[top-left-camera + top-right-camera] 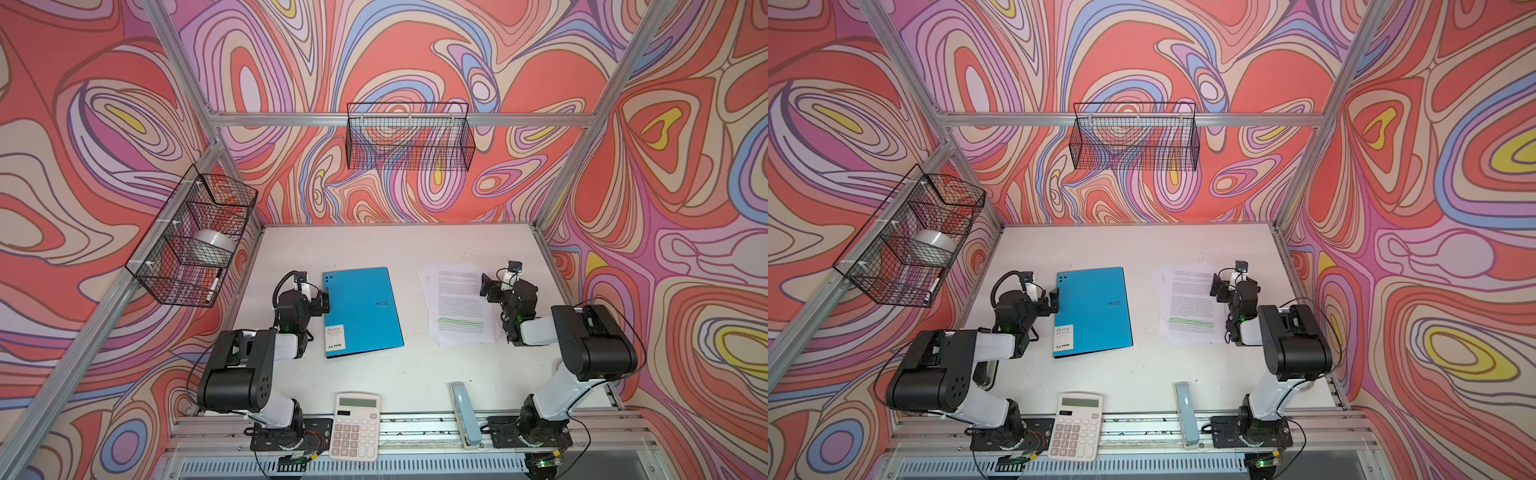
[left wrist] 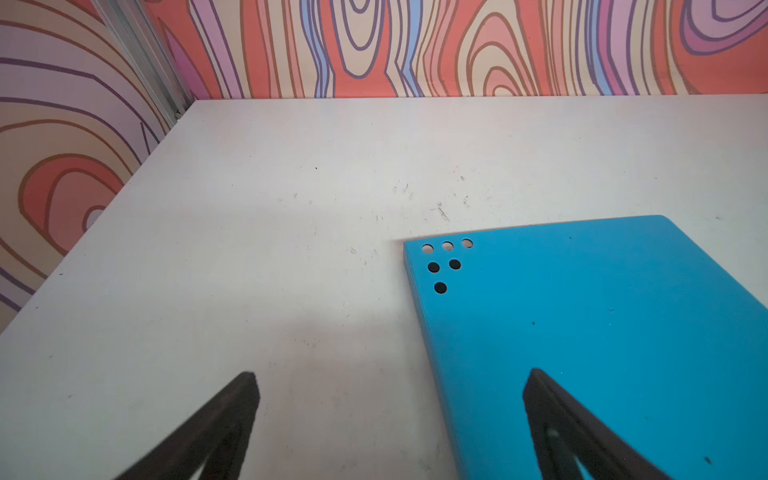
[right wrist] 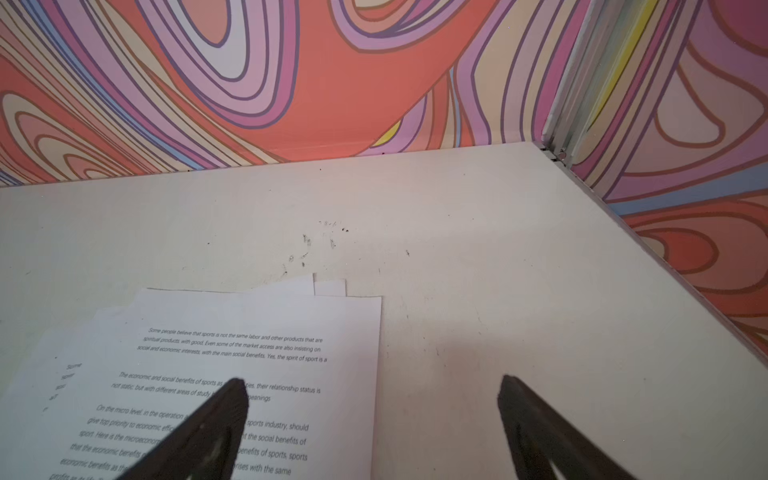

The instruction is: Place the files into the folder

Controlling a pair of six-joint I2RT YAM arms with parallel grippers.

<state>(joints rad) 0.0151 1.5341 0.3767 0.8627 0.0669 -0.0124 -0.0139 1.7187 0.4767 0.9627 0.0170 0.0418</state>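
Gaping empty, the left gripper point(image 2: 390, 378) straddles the stiff-looking folder point(image 1: 361, 309) edge; the right gripper point(image 3: 374, 382), also released, straddles the files point(image 1: 457, 303), probably floppy: pinch that edge.

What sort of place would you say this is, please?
Probably a robot test cell set up as an office desk: an aluminium frame with swirl-patterned walls encloses a white table, and a blue folder, printed files and a calculator are laid out there.

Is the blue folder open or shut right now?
Shut: the folder lies flat on the table, blue cover facing up, with none of its inside showing.
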